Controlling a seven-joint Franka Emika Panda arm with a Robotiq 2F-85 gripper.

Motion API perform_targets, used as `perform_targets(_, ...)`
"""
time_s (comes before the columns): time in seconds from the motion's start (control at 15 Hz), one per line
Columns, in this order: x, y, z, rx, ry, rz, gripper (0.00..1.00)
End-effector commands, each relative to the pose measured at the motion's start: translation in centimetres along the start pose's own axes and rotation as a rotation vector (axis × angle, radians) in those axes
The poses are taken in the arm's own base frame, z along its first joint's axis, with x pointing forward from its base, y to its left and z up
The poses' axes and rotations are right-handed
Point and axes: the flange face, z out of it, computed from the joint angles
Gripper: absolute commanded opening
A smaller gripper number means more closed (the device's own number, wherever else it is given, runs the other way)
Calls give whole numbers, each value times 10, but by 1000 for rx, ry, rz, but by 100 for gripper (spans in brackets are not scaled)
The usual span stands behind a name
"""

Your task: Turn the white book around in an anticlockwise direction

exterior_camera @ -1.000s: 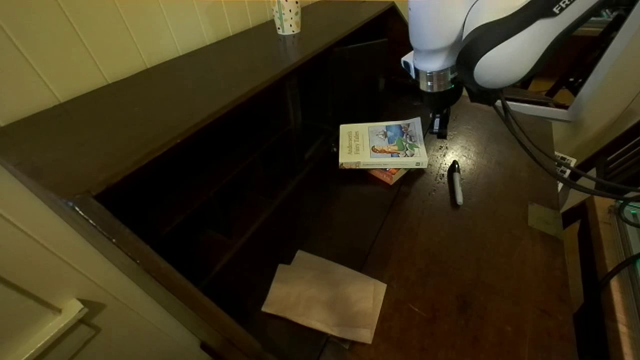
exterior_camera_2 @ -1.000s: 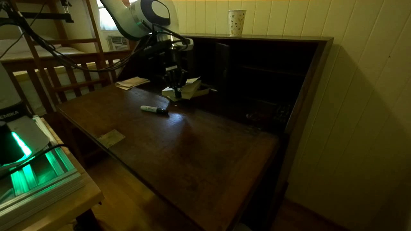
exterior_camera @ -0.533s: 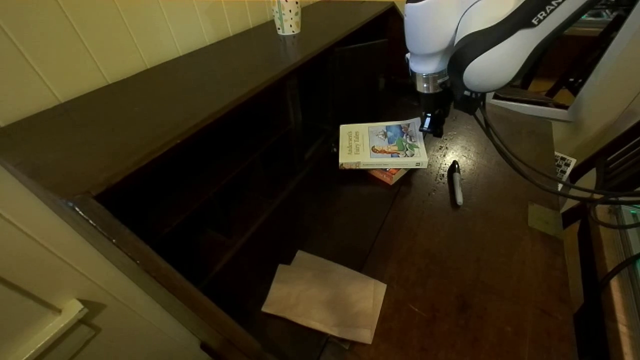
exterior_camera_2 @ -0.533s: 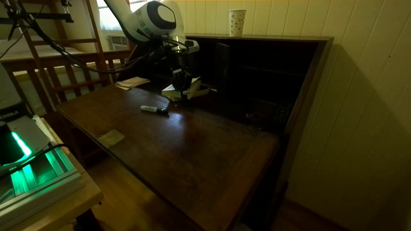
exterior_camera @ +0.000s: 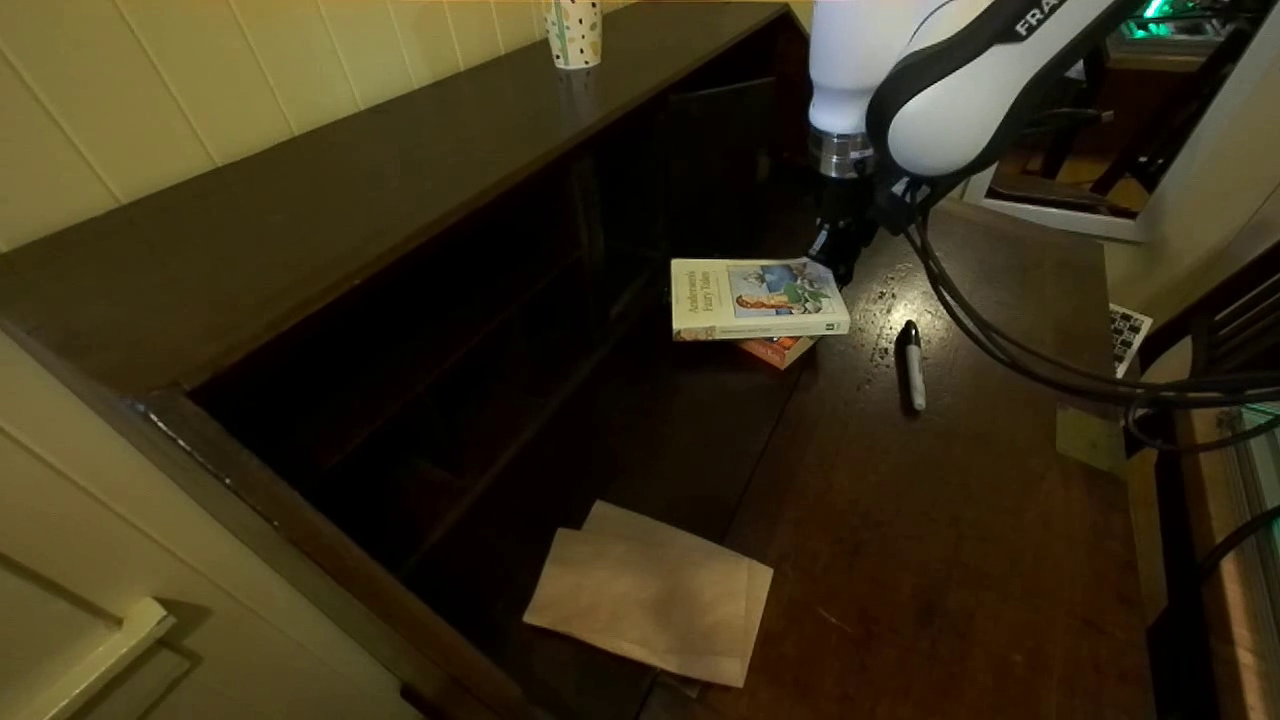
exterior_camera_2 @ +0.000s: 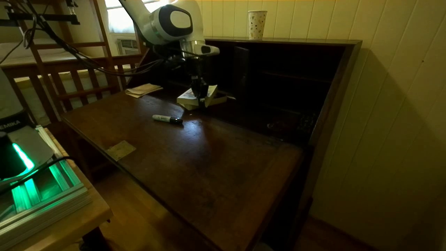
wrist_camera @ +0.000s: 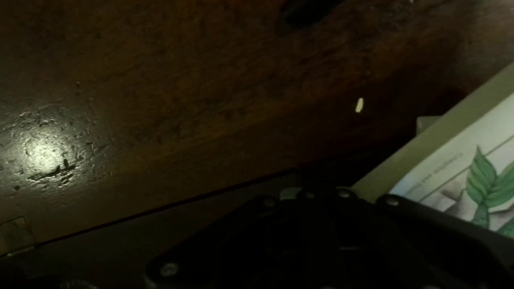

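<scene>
Currently, the white book (exterior_camera: 760, 300) rests on the orange book (exterior_camera: 779, 351); the closed hand (exterior_camera_2: 201, 102) stands beside both. Expect a light, bendable, smooth paperback: push a corner or pinch the spine (exterior_camera: 762, 329).

Three readable texts: one title and two pieces of brand lettering.
On the front cover of the white paperback book (exterior_camera: 760, 298), in an exterior view, a title reads "Andersen's Fairy Tales", turned sideways in two lines beside a short edge; its spine print is too small to read. On the black stripe of the robot arm (exterior_camera: 950, 125), white letters "FRA" are cut short by the view's top edge. In an exterior view, the robot's base (exterior_camera_2: 31, 136) bears "EMIKA" on a dark band.
</scene>
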Motion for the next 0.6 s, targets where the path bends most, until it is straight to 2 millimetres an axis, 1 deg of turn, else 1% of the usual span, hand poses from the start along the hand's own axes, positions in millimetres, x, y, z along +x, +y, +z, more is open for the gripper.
perform_targets(0.0,11,5,-3,64,53,90,0)
perform_targets(0.33,22,16,-9,107,123,202,0)
perform_targets(0.53,26,16,-8,126,138,253,0)
